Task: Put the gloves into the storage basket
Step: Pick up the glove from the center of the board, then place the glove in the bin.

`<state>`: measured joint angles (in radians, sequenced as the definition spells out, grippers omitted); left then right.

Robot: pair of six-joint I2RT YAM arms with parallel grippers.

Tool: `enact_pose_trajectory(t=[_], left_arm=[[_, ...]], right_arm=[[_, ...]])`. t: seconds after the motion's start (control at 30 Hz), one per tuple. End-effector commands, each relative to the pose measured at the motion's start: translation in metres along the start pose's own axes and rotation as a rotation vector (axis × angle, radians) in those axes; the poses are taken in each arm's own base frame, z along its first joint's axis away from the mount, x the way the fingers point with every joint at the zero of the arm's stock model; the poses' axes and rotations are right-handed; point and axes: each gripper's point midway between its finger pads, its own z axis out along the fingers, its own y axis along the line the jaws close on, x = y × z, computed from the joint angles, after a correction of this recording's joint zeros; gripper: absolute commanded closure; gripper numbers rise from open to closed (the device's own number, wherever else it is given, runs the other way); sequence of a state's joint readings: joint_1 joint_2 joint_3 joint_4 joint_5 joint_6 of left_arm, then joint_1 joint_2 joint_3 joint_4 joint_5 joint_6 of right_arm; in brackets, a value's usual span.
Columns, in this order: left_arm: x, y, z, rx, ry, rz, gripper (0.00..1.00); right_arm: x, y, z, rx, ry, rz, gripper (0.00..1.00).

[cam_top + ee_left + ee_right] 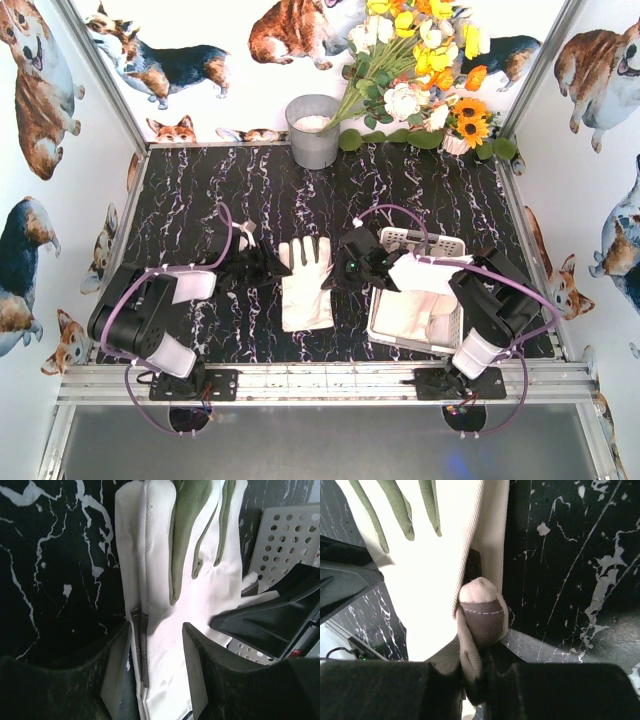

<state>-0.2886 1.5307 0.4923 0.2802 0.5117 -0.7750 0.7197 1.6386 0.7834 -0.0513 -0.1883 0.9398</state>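
**Glove pinched at one edge, just beside the basket**

The glove (pixel 305 285) is soft, light fabric. It will sag and fold as soon as it leaves the table (pixel 200 200), so a pinch on one edge should be enough to carry it. The thumb or the cuff hem looks like the best hold, since the cloth there is doubled and less likely to slip. Most of the glove will hang below the grip, so it probably has to rise well clear of the basket (pixel 455 245) wall.

It lies flat in the middle of the table, between the two arms, with its fingers pointing away from them. The basket sits just to its right and already holds other gloves (pixel 410 315). The glove is cream-white, with grey-green strips along the fingers and a grey-brown stitched patch on the thumb tip.

The right gripper (pixel 479 645) is clamped on the bunched thumb fabric at the glove's right edge. The left gripper (pixel 156 630) has its jaws apart, straddling the opposite edge. The fabric between them looks flat, though I cannot tell whether the pads touch it.
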Motion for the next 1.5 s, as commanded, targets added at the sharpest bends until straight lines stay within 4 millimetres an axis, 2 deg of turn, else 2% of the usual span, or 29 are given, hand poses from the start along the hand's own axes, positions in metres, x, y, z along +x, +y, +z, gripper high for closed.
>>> enact_pose_trajectory(t=[0.0, 0.2, 0.37, 0.47, 0.67, 0.87, 0.97, 1.1, 1.23, 1.33, 1.47], left_arm=[[0.021, 0.035, 0.010, -0.104, 0.050, -0.033, 0.59], [0.020, 0.040, 0.011, -0.129, 0.036, -0.021, 0.81], [0.012, 0.031, 0.006, -0.114, 0.003, 0.016, 1.00], [0.003, 0.018, -0.002, -0.091, -0.040, 0.042, 1.00], [-0.013, -0.018, -0.023, -0.069, -0.158, 0.091, 1.00], [-0.017, -0.057, -0.035, -0.015, -0.230, 0.111, 1.00], [-0.016, -0.082, -0.032, -0.001, -0.238, 0.135, 1.00], [-0.009, -0.122, -0.020, 0.034, -0.237, 0.181, 1.00], [0.002, -0.157, -0.002, 0.043, -0.247, 0.221, 1.00], [0.013, -0.183, 0.018, 0.084, -0.230, 0.230, 1.00], [0.028, -0.201, 0.048, 0.094, -0.181, 0.258, 1.00]], right_arm=[[-0.013, 0.012, 0.003, -0.009, -0.030, -0.042, 1.00], [-0.014, 0.017, 0.006, -0.017, -0.029, -0.052, 1.00], [-0.019, 0.027, 0.001, -0.046, -0.042, -0.084, 1.00], [-0.025, 0.038, -0.011, -0.067, -0.062, -0.103, 1.00], [-0.038, 0.060, -0.052, -0.099, -0.101, -0.154, 1.00], [-0.039, 0.060, -0.097, -0.099, -0.113, -0.157, 1.00], [-0.038, 0.049, -0.126, -0.052, -0.139, -0.160, 1.00], [-0.043, 0.018, -0.169, 0.066, -0.226, -0.153, 1.00], [-0.040, -0.030, -0.210, 0.253, -0.278, -0.131, 1.00], [-0.033, -0.070, -0.230, 0.401, -0.296, -0.096, 1.00], [-0.027, -0.106, -0.244, 0.536, -0.309, -0.038, 1.00]])
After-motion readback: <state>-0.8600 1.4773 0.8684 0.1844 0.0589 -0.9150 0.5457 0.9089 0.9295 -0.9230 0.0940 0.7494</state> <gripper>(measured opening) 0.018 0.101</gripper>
